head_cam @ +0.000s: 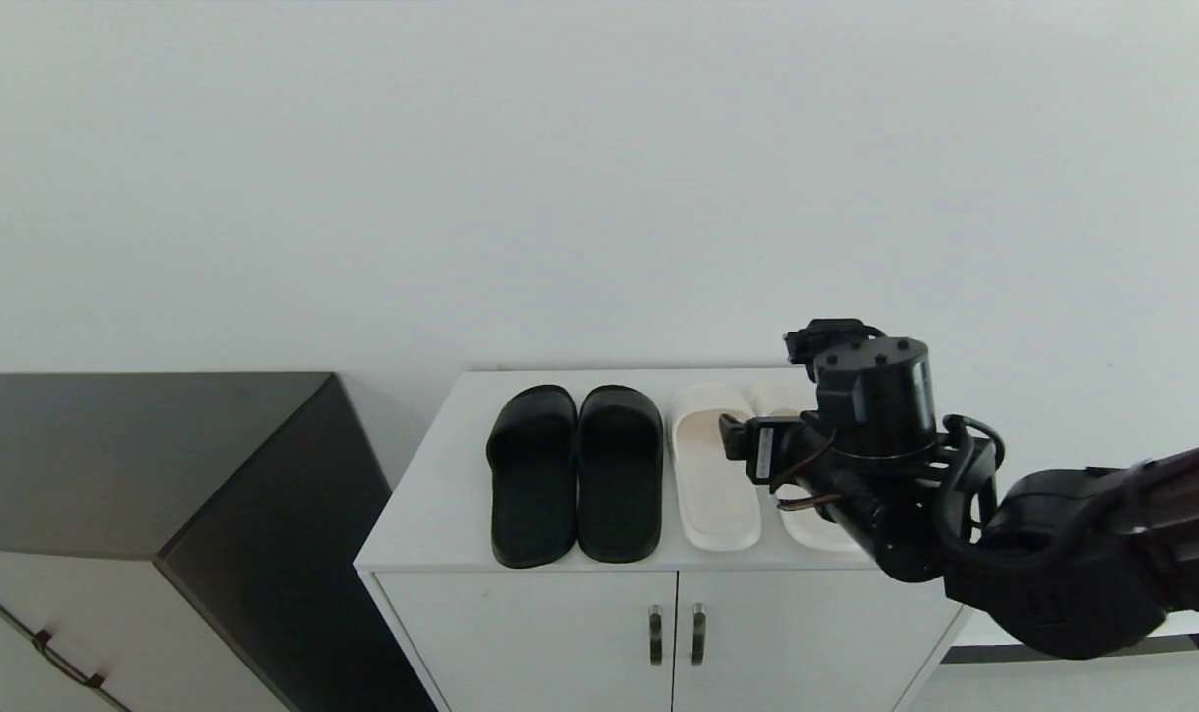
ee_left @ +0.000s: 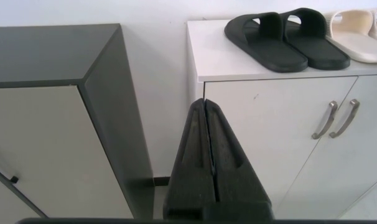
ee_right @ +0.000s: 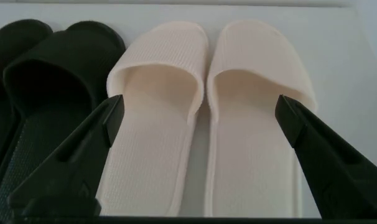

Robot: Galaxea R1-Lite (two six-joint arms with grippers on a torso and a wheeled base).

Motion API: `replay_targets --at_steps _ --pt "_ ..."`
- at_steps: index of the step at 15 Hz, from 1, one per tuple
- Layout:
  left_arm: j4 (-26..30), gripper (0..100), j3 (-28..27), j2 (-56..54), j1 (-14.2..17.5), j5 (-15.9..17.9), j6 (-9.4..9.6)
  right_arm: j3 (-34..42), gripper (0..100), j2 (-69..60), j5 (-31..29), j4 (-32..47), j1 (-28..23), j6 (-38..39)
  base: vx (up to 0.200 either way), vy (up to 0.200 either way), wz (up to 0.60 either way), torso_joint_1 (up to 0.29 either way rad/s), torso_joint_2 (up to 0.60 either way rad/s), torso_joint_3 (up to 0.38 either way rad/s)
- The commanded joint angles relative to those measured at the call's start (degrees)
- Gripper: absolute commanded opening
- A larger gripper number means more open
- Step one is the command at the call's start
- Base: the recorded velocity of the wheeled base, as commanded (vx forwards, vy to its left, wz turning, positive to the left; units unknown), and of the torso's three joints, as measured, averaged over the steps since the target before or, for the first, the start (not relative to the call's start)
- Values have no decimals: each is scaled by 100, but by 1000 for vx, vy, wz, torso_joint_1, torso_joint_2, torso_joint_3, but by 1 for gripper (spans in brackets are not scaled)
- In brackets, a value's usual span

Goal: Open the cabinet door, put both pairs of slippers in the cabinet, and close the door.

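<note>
Both slipper pairs sit on top of the white cabinet [head_cam: 431, 504], its doors [head_cam: 530, 633] closed.
The right gripper [ee_right: 201, 112] is spread wide over the cream slippers [head_cam: 713, 465] (a finger at each side of the pair), and the black slippers [head_cam: 570, 475] lie just beside them. The left gripper [ee_left: 205, 109] is pressed closed, holding nothing.

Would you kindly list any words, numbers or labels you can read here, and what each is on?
None can be read.
A small white label on the right arm is too small to read.
The black slippers, white slippers and cabinet show no print.
</note>
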State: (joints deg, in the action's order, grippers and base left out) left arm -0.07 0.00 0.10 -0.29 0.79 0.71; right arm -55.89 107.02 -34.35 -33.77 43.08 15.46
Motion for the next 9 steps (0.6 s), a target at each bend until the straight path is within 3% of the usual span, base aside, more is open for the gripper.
replay_targets --at_steps 1,9 --pt "-1 0 0 8 3 0 -9 -71 100 583 -19 -200 42 1 0 0 0 0 0 0" --pt "-1 0 0 8 -6 -18 -88 -950 100 1462 16 -508 -406 -140 0 0 0 0 0 0"
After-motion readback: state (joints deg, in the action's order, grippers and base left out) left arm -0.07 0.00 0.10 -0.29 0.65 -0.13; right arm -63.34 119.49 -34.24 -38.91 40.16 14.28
